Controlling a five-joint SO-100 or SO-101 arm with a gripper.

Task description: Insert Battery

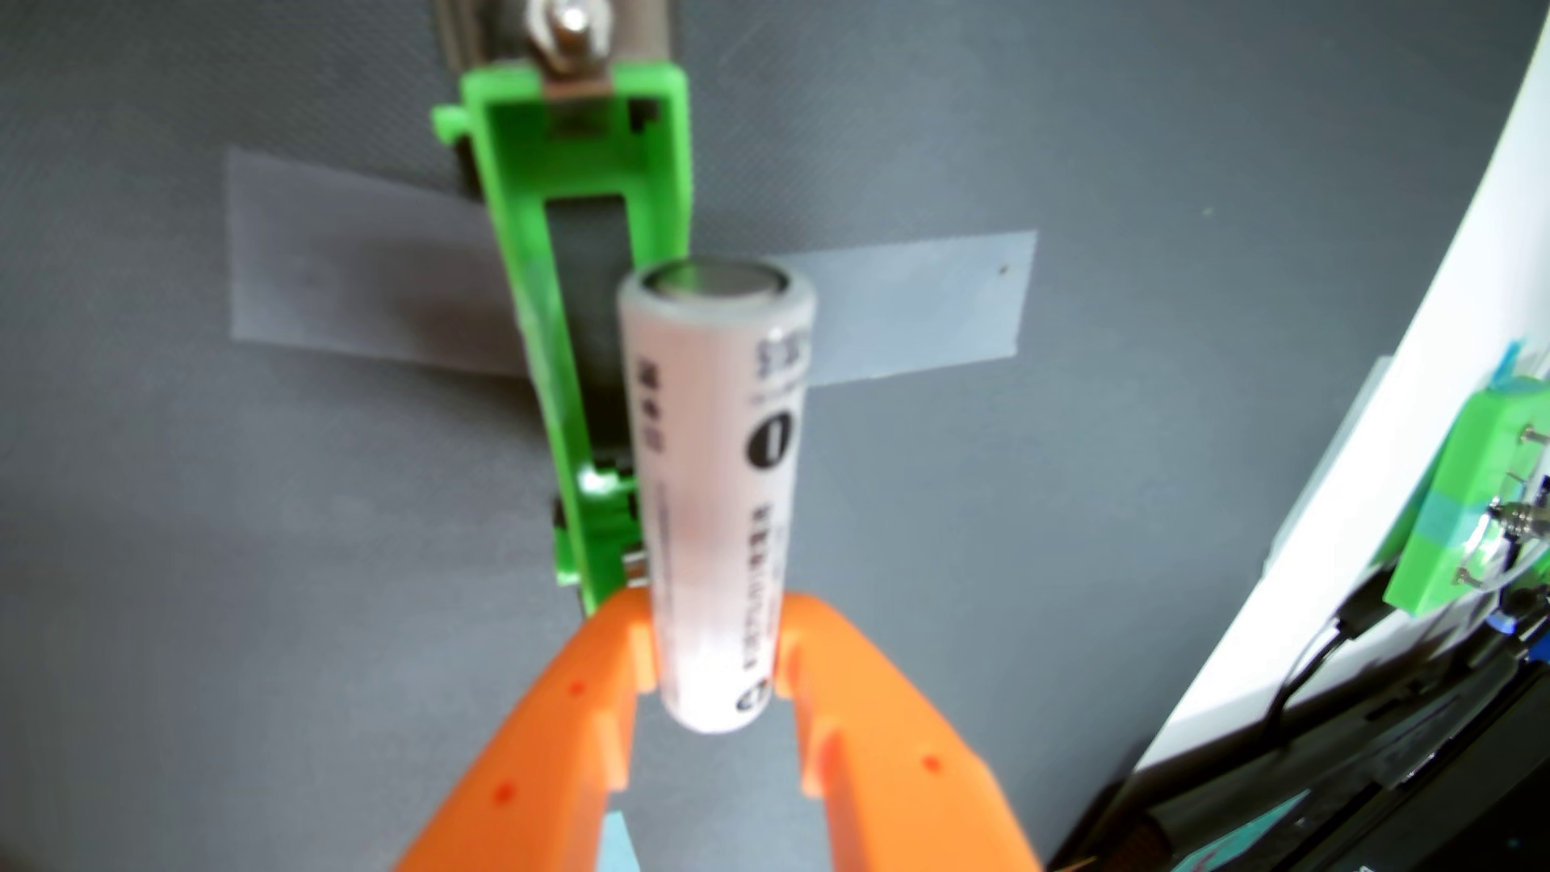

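The orange gripper (pixel 717 654) is clamped on the lower end of the white battery (pixel 717 469), carrying it toward the green holder (pixel 579 251) just beyond and left. Next, shift left and lower it into the slot.

The white cylindrical battery (pixel 717 495) hides the right wall and lower end of the green plastic battery holder (pixel 579 251). Its printed black lettering is too blurred to read. The orange plastic claw (pixel 717 662) runs off the bottom edge. The steel bolt (pixel 570 29) above the holder is cut by the top edge.
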